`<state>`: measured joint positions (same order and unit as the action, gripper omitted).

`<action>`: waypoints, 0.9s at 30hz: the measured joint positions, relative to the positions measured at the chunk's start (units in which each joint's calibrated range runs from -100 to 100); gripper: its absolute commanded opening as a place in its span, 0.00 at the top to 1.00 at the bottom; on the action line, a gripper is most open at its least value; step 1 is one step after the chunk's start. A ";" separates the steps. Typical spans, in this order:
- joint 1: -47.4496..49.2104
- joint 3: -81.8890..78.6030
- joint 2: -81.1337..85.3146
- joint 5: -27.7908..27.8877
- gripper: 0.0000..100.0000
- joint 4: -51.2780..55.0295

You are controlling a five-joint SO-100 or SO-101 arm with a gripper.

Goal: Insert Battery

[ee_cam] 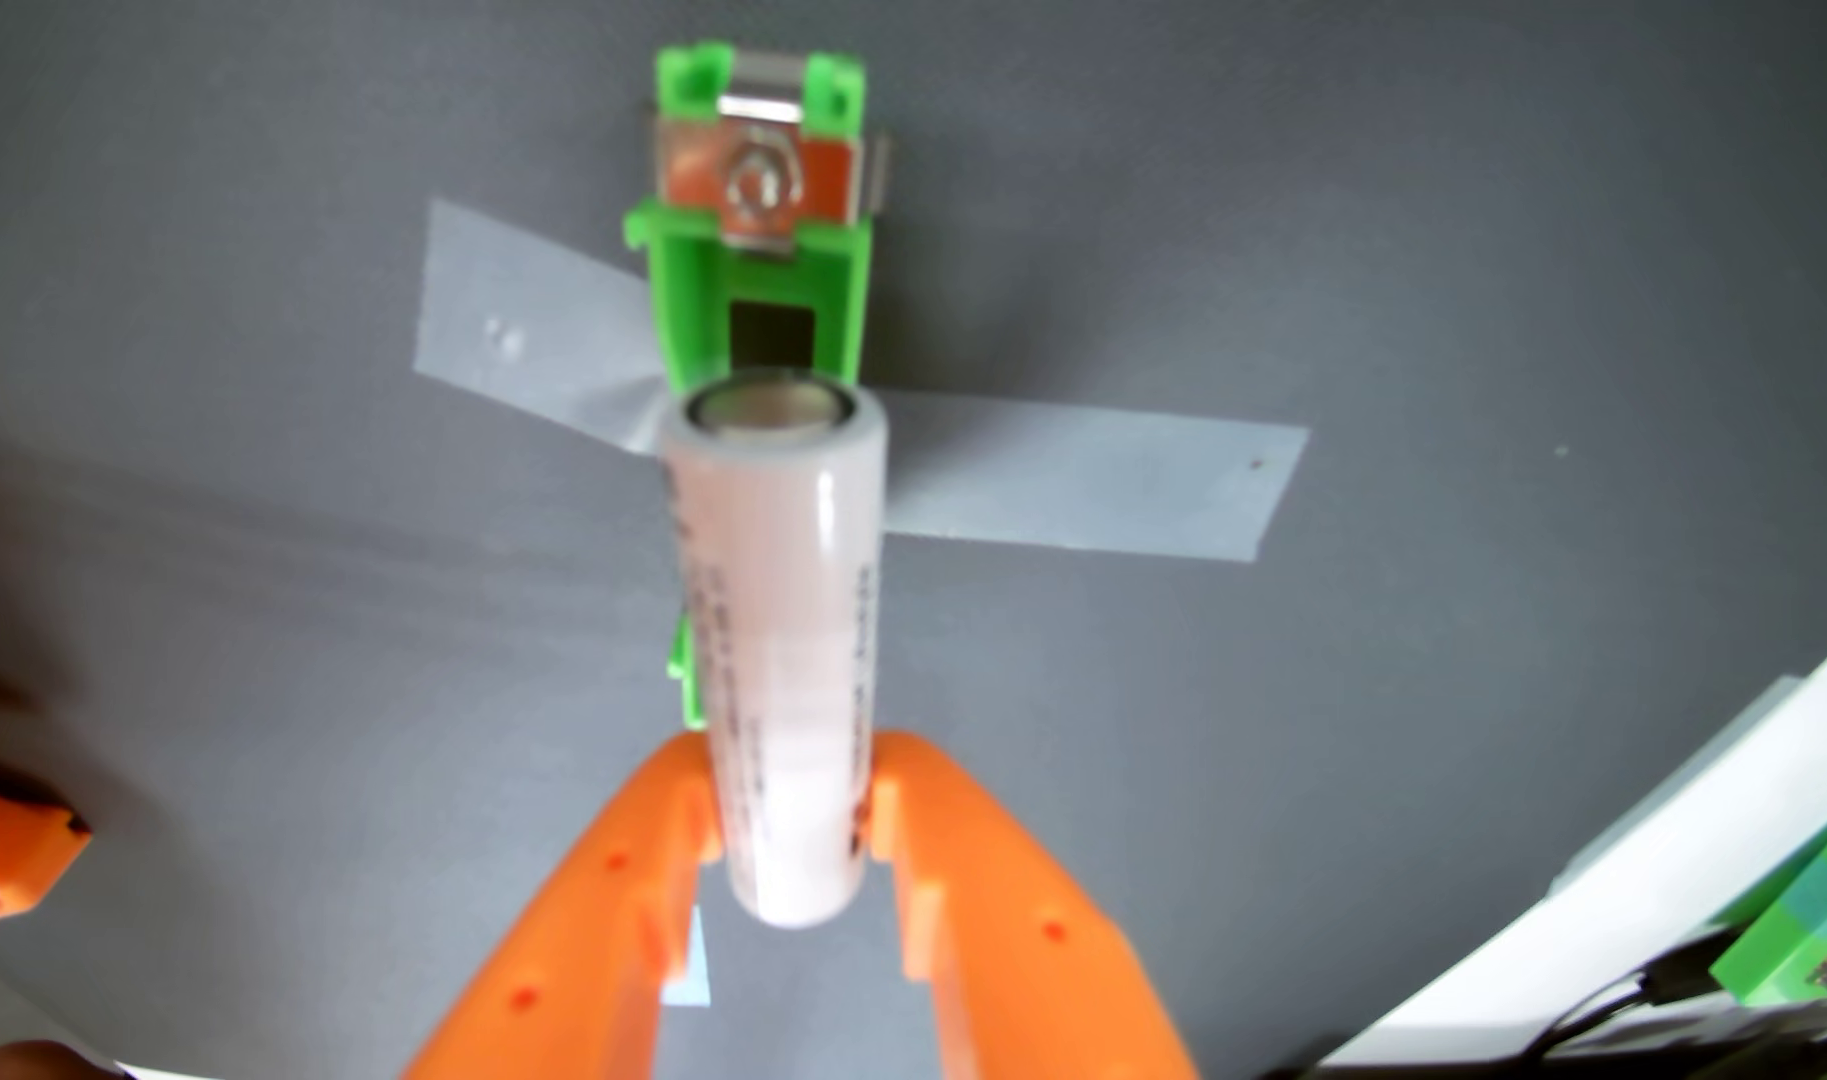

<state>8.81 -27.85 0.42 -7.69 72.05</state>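
End effector [790, 820] clamped on battery [779, 644], hovering lengthwise over green holder [753, 301] mid-tabletop; next probably lower, press between contacts.

Only a wrist view was given, its camera riding just behind the orange tool [797, 805], whose two fingers came in from the bottom edge. It looked forward and down along them, at close range, onto the grey table [1460, 260], with the near parts blurred.
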 measured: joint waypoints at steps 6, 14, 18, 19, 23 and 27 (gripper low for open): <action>0.00 -1.36 0.00 -0.82 0.98 -2.01; 0.00 -1.99 0.00 -0.82 0.98 -3.01; 0.00 -1.99 0.00 -0.82 0.98 -2.85; 0.00 -1.99 0.00 -0.82 0.98 -2.85; 0.00 -2.26 0.00 -0.97 0.98 -2.85; 0.00 -2.26 0.00 -1.02 0.98 -2.85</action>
<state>8.81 -30.11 0.42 -8.71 69.21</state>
